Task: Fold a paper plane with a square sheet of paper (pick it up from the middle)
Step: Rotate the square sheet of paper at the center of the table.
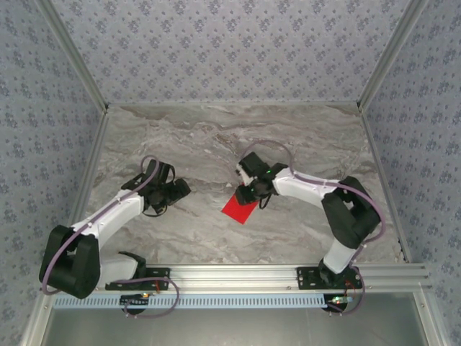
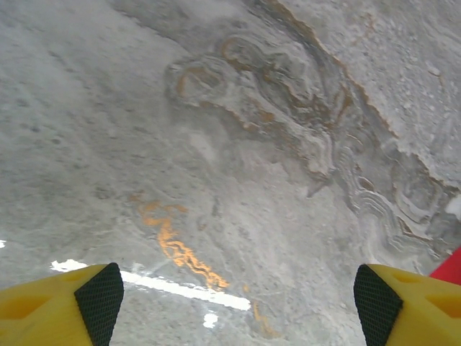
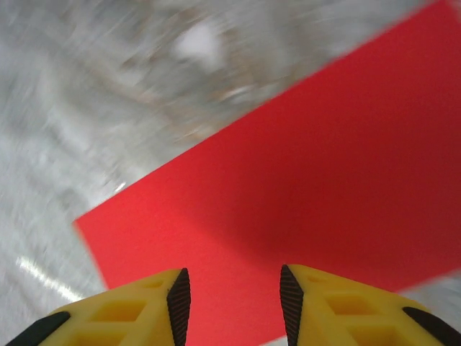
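Here the thin, bright red sheet of paper [image 1: 240, 210] lies flat on the grey marbled tabletop [image 1: 216, 137], just below the centre of the top view. Its outline is rectangular rather than square. In the right wrist view, which is somewhat blurred, its long axis runs from lower left to upper right, slanting across the line of the fingers.

The right gripper [image 3: 234, 292] hangs directly over the sheet's upper end. Its jaws are parted by a narrow gap, and we see nothing pinched between the pads.

The left gripper [image 1: 178, 189] sits well apart to the left of the sheet, jaws wide over bare marble. The red shows there as a sliver at the right edge of its wrist view.

We judge the right arm much the nearer, so any next hold falls to it.
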`<action>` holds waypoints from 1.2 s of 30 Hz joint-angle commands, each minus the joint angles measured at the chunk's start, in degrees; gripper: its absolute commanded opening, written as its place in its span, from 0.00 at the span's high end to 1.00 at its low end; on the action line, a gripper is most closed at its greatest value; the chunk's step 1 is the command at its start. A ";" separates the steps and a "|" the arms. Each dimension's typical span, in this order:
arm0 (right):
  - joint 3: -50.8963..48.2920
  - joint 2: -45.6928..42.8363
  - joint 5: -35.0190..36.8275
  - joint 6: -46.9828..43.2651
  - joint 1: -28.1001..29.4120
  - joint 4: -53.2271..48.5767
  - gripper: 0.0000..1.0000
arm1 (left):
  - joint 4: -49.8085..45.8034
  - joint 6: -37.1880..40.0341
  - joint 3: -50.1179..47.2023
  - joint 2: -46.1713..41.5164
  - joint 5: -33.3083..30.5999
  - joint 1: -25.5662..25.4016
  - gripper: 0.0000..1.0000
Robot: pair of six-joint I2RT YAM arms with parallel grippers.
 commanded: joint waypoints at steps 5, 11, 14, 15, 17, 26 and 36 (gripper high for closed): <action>-0.77 2.80 5.06 11.90 -4.77 2.69 0.55 | 1.58 2.30 3.75 2.42 5.43 -3.93 0.14; 2.07 7.70 3.90 12.25 -7.07 2.07 0.57 | 3.66 0.66 4.20 4.99 6.53 -7.77 0.14; 3.63 10.61 1.43 10.24 -7.34 2.86 0.58 | 5.30 -0.23 4.00 6.56 7.86 -9.29 0.15; 4.39 11.71 0.04 8.76 -7.31 3.27 0.60 | 5.99 -0.55 4.04 7.10 8.34 -9.80 0.15; 5.42 13.65 -3.62 5.42 -7.28 4.86 0.62 | 7.26 -0.93 4.13 8.10 9.44 -10.76 0.15; 8.00 14.52 -8.45 -2.34 -7.60 6.85 0.65 | 14.49 -5.09 2.83 10.56 15.29 -14.09 0.20; 9.82 11.27 -8.56 1.58 -7.66 5.42 0.66 | 21.36 -10.35 2.51 14.78 20.72 -17.08 0.30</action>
